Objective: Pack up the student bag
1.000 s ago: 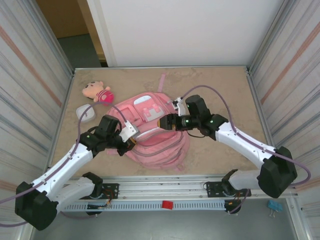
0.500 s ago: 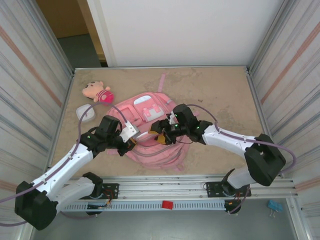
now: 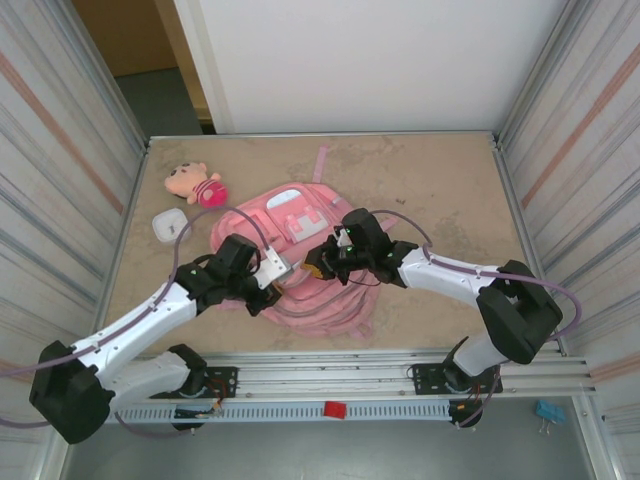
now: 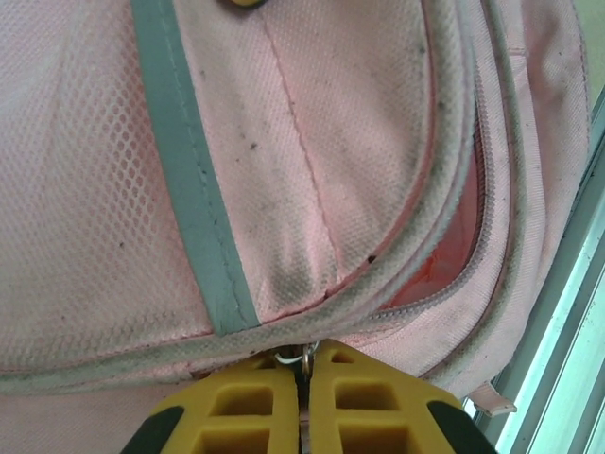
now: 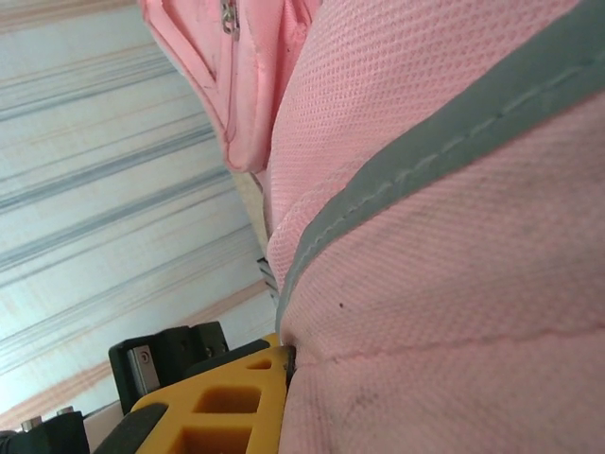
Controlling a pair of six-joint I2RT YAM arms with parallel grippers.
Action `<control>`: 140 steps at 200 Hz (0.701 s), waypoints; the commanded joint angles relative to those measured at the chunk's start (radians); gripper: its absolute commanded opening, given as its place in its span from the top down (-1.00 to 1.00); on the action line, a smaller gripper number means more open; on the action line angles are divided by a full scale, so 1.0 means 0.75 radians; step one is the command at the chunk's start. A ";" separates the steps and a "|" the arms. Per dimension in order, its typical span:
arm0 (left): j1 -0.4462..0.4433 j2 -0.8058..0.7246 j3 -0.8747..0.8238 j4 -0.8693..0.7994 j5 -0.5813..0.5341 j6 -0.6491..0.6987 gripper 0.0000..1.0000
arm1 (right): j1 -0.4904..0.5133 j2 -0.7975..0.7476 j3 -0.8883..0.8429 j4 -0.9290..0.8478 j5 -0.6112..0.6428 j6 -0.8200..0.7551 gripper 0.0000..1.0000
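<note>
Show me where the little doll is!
In the top view, the plush doll lies at far left, beyond the white case, left of the pink backpack.

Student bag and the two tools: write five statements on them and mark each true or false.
1. The student bag lies on the table. True.
2. The left tool is shut on a zipper pull of the bag. True.
3. The plush doll sits inside the bag. False: it lies on the table, off the bag's far left corner.
4. The right tool hangs well away from the bag. False: its yellow finger presses against the pink fabric.
5. A white case lies left of the bag. True.
</note>
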 commanded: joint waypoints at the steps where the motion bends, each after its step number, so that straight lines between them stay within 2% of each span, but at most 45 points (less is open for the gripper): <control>1: -0.073 0.010 0.072 0.163 0.088 -0.105 0.80 | -0.012 0.028 0.027 0.015 0.089 -0.022 0.83; 43: -0.150 0.025 0.075 0.315 0.115 -0.237 0.59 | -0.047 0.020 0.051 -0.013 0.057 -0.080 0.85; 65: -0.153 -0.002 0.088 0.273 0.087 -0.214 0.32 | -0.091 -0.002 0.080 -0.104 -0.011 -0.199 0.85; 85: -0.153 -0.067 0.100 0.192 -0.015 -0.111 -0.04 | -0.148 -0.004 0.153 -0.278 -0.125 -0.424 0.85; 103: -0.153 -0.127 0.108 0.115 -0.112 0.056 -0.32 | -0.184 -0.003 0.219 -0.428 -0.233 -0.642 0.85; 140: -0.155 -0.116 0.114 0.104 -0.244 0.467 -0.53 | -0.235 0.040 0.298 -0.580 -0.422 -0.893 0.84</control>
